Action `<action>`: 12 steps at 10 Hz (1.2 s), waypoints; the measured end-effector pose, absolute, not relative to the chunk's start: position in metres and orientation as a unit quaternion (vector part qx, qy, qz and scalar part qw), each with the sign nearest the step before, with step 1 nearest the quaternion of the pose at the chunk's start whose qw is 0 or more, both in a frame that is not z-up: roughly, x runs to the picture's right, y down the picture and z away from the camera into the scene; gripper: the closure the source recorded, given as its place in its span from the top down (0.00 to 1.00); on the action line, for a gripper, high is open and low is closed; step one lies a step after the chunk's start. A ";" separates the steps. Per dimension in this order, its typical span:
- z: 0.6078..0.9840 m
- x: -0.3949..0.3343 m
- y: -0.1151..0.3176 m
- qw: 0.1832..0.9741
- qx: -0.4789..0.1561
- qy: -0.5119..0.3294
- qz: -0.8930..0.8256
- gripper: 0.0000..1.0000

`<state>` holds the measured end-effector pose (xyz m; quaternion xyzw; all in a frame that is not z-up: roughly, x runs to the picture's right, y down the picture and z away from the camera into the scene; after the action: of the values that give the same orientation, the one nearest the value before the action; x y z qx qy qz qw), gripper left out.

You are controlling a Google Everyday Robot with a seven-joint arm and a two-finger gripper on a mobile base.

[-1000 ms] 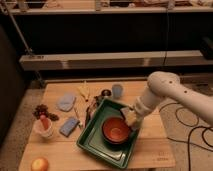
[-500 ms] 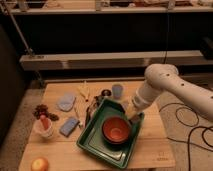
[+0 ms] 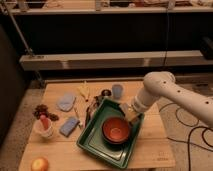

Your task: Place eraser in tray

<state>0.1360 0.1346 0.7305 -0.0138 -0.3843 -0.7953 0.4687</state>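
The dark-green tray point(image 3: 95, 142) lies slanted at the table's middle, with an orange-red bowl point(image 3: 117, 130) inside it. My white arm reaches in from the right. My gripper point(image 3: 131, 114) hangs over the tray's far right corner, just past the bowl. It is shut on the eraser point(image 3: 124, 108), a small grey-brown block that sticks out to the left of the fingers, above the tray floor.
A dark oblong object point(image 3: 91, 112) lies along the tray's left rim. A light-blue block point(image 3: 69, 126), a pale blue-grey pad point(image 3: 65, 102), a cup point(image 3: 43, 129), dark snacks point(image 3: 42, 110), an apple point(image 3: 39, 164), a blue cup point(image 3: 117, 91) and yellow pieces point(image 3: 83, 91) occupy the rest of the table.
The arm has swung a little up and to the left, carrying the gripper from the bowl's right side toward the tray's far right corner.
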 end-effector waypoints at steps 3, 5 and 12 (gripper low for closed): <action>0.730 0.138 0.128 0.458 -0.011 -0.379 -0.804 0.00; 0.731 0.139 0.124 0.443 -0.014 -0.384 -0.810 0.00; 0.736 0.127 0.124 0.405 -0.020 -0.387 -0.828 0.03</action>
<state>0.1271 0.1236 0.7356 -0.0205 -0.3875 -0.8281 0.4047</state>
